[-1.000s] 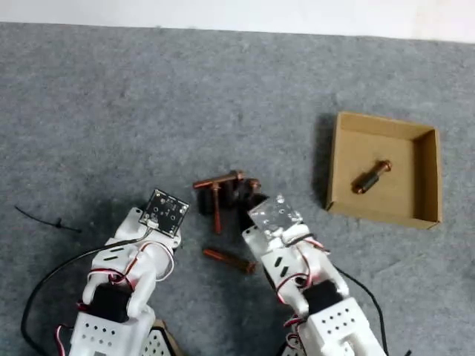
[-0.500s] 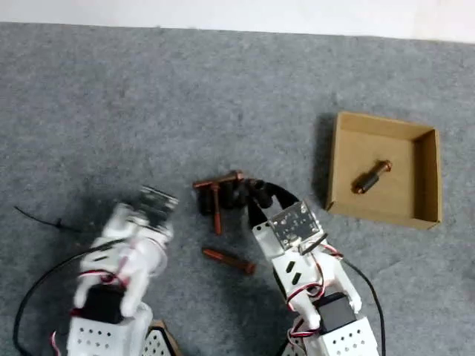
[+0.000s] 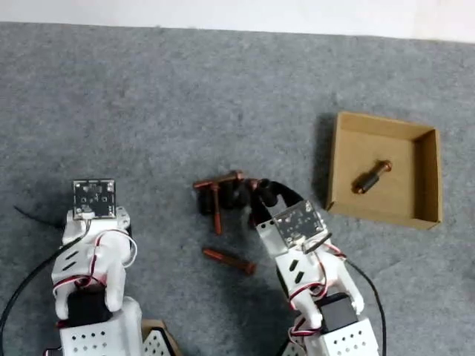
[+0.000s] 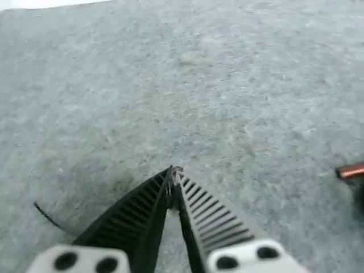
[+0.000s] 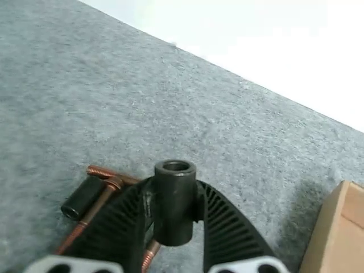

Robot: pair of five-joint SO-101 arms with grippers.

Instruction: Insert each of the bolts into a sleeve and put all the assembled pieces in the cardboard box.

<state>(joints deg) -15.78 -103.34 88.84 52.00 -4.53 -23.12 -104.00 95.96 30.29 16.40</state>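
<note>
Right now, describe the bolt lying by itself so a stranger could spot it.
From the cardboard box, look across the grey mat. Between the left arm and right arm lies one copper bolt, alone, nearer them than the crossed bolts.

A black sleeve [image 5: 175, 205] stands upright, clamped in the right gripper [image 5: 174, 185]. Just beyond its tips two copper bolts [image 3: 216, 208] cross beside a second sleeve [image 5: 81, 199] lying flat. A third bolt [image 3: 228, 259] lies behind. An assembled piece [image 3: 371, 176] rests in the box [image 3: 380, 212] nearby.
</note>
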